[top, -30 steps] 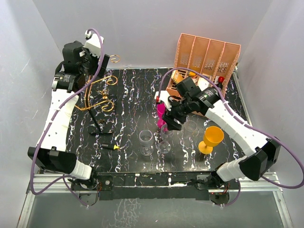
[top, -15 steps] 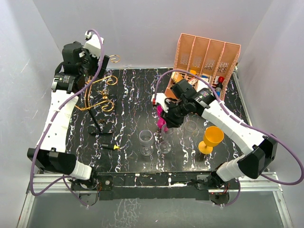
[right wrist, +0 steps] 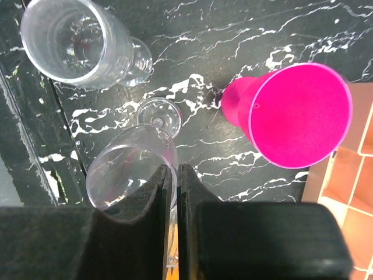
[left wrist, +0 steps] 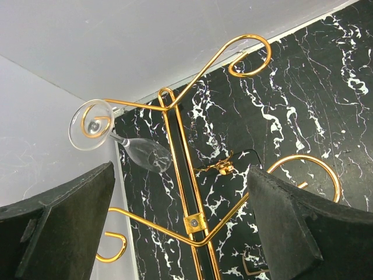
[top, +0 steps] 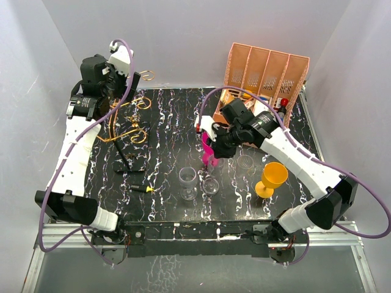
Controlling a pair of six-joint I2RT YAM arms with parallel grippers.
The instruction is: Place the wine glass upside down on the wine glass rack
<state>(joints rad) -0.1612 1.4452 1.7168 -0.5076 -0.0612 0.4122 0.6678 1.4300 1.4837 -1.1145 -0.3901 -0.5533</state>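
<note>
Pinching the thin rim of the clear wine glass (right wrist: 116, 175), lower centre of frame, the right hand (right wrist: 176, 170) is closed tight. The left hand (left wrist: 180, 224) gapes wide, facing the curly gold wire rack (left wrist: 173, 146).

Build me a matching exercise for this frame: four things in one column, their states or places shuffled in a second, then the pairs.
Things
1. right pincer
2. left pincer
3. yellow goblet
4. hanging glass

States or places
A. open, facing the wine glass rack
B. hung by its foot from a scroll arm of the rack
C. shut on the rim of a clear wine glass
D. upright on the table

Pairs: 1-C, 2-A, 3-D, 4-B
</note>
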